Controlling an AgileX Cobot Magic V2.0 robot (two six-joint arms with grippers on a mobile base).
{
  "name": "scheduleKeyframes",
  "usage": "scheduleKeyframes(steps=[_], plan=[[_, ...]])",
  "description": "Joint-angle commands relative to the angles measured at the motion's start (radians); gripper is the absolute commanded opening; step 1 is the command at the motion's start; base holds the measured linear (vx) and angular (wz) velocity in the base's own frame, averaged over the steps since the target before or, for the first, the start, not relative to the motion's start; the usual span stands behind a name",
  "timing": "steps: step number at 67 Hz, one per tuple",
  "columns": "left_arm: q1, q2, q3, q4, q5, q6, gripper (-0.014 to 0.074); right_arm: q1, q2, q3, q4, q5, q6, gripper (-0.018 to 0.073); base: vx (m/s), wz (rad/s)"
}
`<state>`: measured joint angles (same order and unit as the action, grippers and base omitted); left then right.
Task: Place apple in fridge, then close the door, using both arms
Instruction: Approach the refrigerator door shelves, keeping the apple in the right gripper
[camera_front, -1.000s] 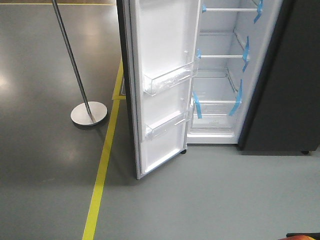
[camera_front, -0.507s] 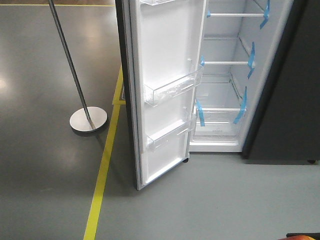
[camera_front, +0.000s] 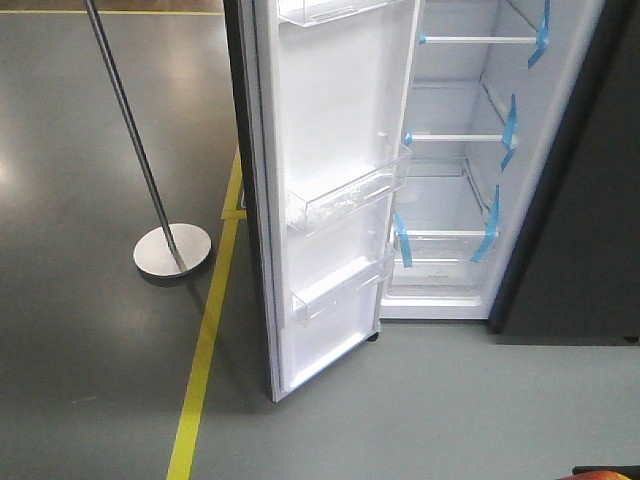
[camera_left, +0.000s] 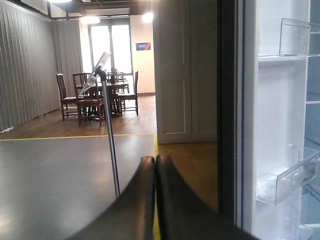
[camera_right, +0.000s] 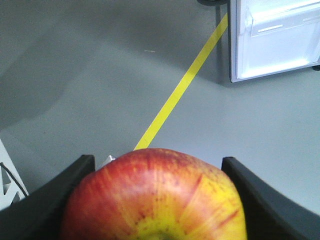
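Right gripper (camera_right: 157, 161) pinches the apple (camera_right: 155, 197) between its two black fingers (camera_right: 47, 200). The fruit fills the lower half of the right wrist view and is cut off by the bottom edge, so its underside and the contact faces cannot be seen. Left gripper (camera_left: 155, 160) has its fingers (camera_left: 135, 205) pressed together with nothing between them, their roots running out of frame at 6 o'clock. In the front view neither arm shows; a red-orange sliver on the bottom edge at 5 o'clock may be the apple but is too small to tell. Beyond it lies grey floor crossed by a yellow line (camera_front: 205, 340) running from 7 o'clock up toward the door (camera_front: 340, 120). The door stands wide open, its white inner face toward the camera, with clear bins (camera_front: 345, 195) on it; a third bin at 12 o'clock is clipped by the top edge. Right of the door, at 1 to 2 o'clock, the fridge (camera_front: 450, 160) shows white shelves marked with blue tape (camera_front: 508, 120); its top and dark right flank are cut off. At 9 o'clock a stand (camera_front: 172, 250) rests on a round metal base, its pole leaving the frame at 11 o'clock. Farthest off, in the left wrist view, a dining table with chairs (camera_left: 95, 95) sits at 10 o'clock, dim and blurred. Compared with a second ago, the fridge and door sit lower and larger in the front view. The top bin has come into sight, and the stand's base has slid slightly left.
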<state>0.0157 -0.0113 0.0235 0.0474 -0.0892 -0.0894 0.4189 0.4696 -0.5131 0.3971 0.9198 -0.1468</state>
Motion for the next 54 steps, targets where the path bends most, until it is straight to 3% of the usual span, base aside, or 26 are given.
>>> scheduleKeyframes(steps=[1, 54], plan=[[0.001, -0.014, 0.011, -0.008, -0.075, -0.001, -0.0006, 0.002, 0.003, -0.03, 0.023, -0.054, -0.005, 0.0391, 0.12, -0.02], [0.001, -0.014, 0.011, -0.008, -0.075, -0.001, -0.0006, 0.002, 0.003, -0.03, 0.023, -0.05, -0.005, 0.0391, 0.12, -0.01]])
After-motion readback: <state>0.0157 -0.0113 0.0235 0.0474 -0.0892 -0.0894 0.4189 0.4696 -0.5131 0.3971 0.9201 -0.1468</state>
